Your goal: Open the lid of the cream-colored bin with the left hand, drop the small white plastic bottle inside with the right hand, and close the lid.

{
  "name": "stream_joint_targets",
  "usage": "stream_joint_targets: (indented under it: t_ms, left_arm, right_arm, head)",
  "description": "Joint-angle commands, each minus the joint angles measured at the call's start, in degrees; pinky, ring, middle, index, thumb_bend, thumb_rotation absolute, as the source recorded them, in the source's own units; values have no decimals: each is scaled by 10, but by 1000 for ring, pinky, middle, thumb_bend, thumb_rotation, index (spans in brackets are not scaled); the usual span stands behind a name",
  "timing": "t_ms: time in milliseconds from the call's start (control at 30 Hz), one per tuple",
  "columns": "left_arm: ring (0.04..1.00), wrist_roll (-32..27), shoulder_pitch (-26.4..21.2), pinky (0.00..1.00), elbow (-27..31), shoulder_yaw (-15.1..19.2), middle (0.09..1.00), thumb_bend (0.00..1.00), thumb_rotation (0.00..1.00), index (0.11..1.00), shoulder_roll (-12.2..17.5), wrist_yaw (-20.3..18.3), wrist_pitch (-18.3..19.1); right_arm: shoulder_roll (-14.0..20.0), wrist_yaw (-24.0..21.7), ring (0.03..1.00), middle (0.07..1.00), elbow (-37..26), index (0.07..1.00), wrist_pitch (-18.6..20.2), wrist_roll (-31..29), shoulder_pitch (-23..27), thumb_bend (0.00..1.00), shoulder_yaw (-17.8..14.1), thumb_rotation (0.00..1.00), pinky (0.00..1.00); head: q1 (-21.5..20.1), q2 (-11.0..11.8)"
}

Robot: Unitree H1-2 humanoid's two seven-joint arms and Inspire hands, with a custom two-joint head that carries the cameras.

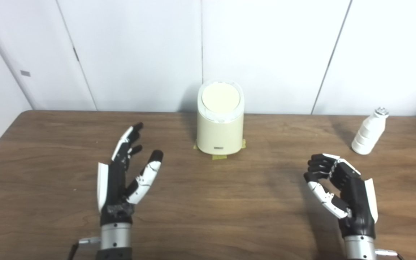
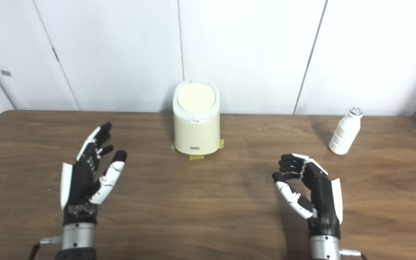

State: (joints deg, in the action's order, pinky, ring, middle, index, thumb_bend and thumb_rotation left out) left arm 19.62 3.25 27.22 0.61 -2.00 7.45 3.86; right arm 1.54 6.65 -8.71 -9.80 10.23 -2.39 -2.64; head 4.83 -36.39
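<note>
The cream-colored bin stands at the back middle of the wooden table, its round lid down. The small white plastic bottle stands upright at the back right. My left hand is open, fingers spread, hovering front left of the bin and holding nothing. My right hand is at the front right, fingers curled loosely with a gap to the thumb, holding nothing, below and left of the bottle.
Yellow tape bits stick out under the bin's base. White wall panels rise right behind the table's back edge. The table edge curves off at the far left.
</note>
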Motion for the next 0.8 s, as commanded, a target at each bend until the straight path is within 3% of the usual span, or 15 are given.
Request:
stream_joint_targets:
  t_ms: [0, 167, 367, 533, 667, 767]
  left_arm:
    - [908, 10, -39, 799, 26, 5, 917, 750, 604, 902, 11, -9, 14]
    - [915, 23, -104, 848, 43, 10, 919, 803, 584, 910, 18, -21, 71]
    - [982, 62, -197, 906, 55, 4, 995, 872, 547, 991, 26, -47, 162]
    - [1000, 91, -260, 964, 37, 0, 1000, 906, 507, 1000, 31, -62, 220]
    - [1000, 112, -304, 945, 3, 4, 1000, 883, 455, 1000, 27, -79, 230]
    - [1000, 164, -329, 934, -18, 9, 1000, 894, 500, 1000, 13, -119, 230]
  right_arm:
    - [1, 4, 590, 604, -8, 604, -30, 2, 20, 239, 1, 211, 511]
    - [1, 5, 594, 606, -1, 607, -35, 3, 22, 242, 2, 190, 512]
    - [2, 3, 592, 614, 10, 613, -37, 4, 26, 245, 5, 189, 506]
    - [1, 0, 599, 618, 22, 616, -44, -6, 30, 250, 6, 144, 515]
    - [1, -1, 605, 618, 22, 617, -45, -5, 30, 248, 9, 129, 526]
    - [1, -1, 615, 622, 24, 620, -44, -3, 30, 258, 12, 159, 547]
  head:
    - [0, 1]
    - [2, 3]
    - [2, 8]
    - [3, 14]
    - [2, 14]
    - [1, 15]
